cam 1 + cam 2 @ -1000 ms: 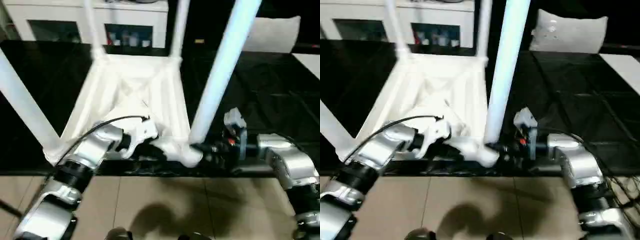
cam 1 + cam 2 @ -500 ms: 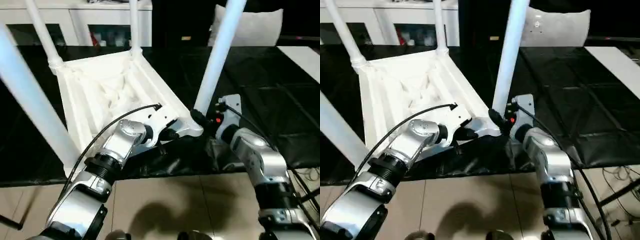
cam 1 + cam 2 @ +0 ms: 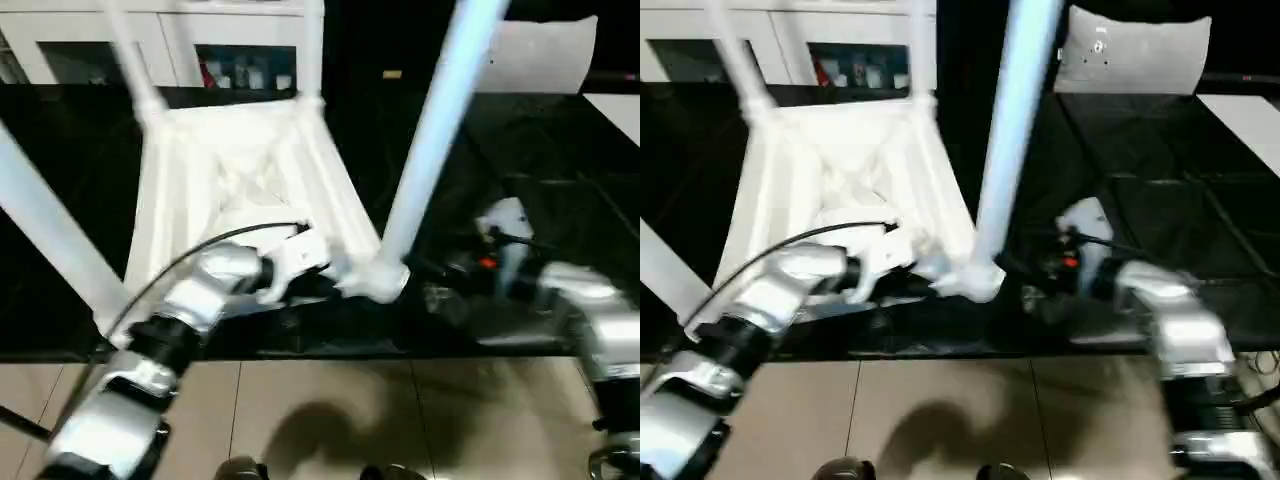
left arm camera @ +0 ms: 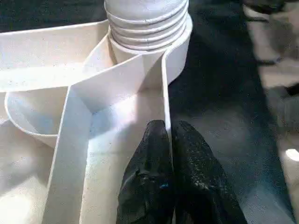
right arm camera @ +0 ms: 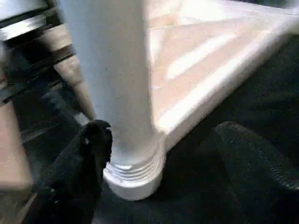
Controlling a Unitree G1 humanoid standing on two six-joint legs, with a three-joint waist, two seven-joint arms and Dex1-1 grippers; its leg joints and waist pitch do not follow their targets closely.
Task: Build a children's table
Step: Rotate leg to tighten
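The children's table lies upside down on the black work table, its ribbed white tabletop (image 3: 240, 170) facing up and its legs standing upward. The near-right leg (image 3: 430, 130) is screwed into its corner socket (image 3: 380, 283). My left gripper (image 4: 168, 135) is shut on the tabletop's thin rim wall just beside that socket (image 4: 147, 28). My right gripper (image 5: 163, 135) is open at the base of the same leg (image 5: 112, 70). One finger (image 5: 96, 140) is close against the leg. The other finger (image 5: 243, 144) stands well clear of it.
Three more legs stand up: near left (image 3: 50, 230), far left (image 3: 130, 50), far right (image 3: 312, 50). The black work table (image 3: 560, 170) ends just in front of the socket, with tan floor (image 3: 320, 420) below. A white cabinet (image 3: 200, 40) and a white cushion (image 3: 545, 55) stand behind.
The head camera has swung, shifting the whole picture. My right gripper has spread its fingers wider around the leg's base. My left gripper stays shut on the rim.
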